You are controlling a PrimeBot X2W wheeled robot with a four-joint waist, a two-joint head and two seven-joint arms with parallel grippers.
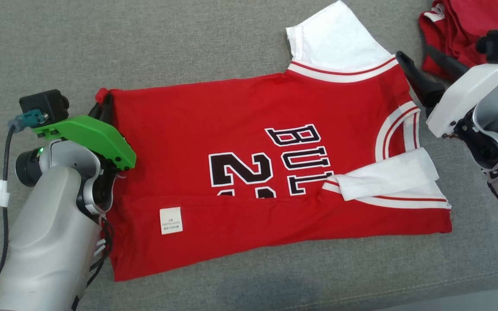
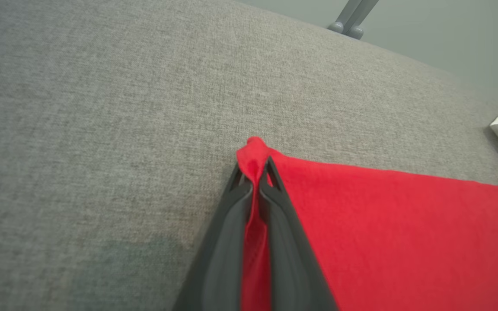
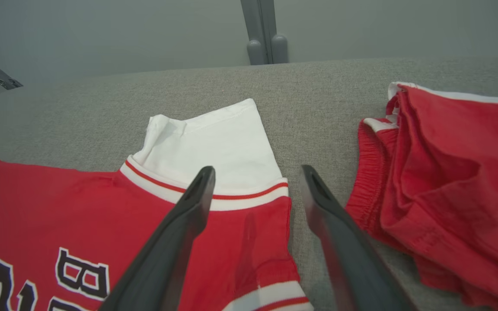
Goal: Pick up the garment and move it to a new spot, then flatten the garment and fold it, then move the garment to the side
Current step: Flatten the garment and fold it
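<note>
While the left gripper lies low at the left, fingers closed on the far corner of the red shirt, spread on the grey cushion, the right gripper hangs open above the shirt's right shoulder

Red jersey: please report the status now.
Left gripper shut on corner of red-and-white fabric jersey. Right gripper open by its shoulder. Crumpled red garment beside, apart.

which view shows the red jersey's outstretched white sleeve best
Right wrist view: the outstretched white fabric sleeve lies whole and close. Head view has it at the top edge; left wrist view catches its tip.
</note>
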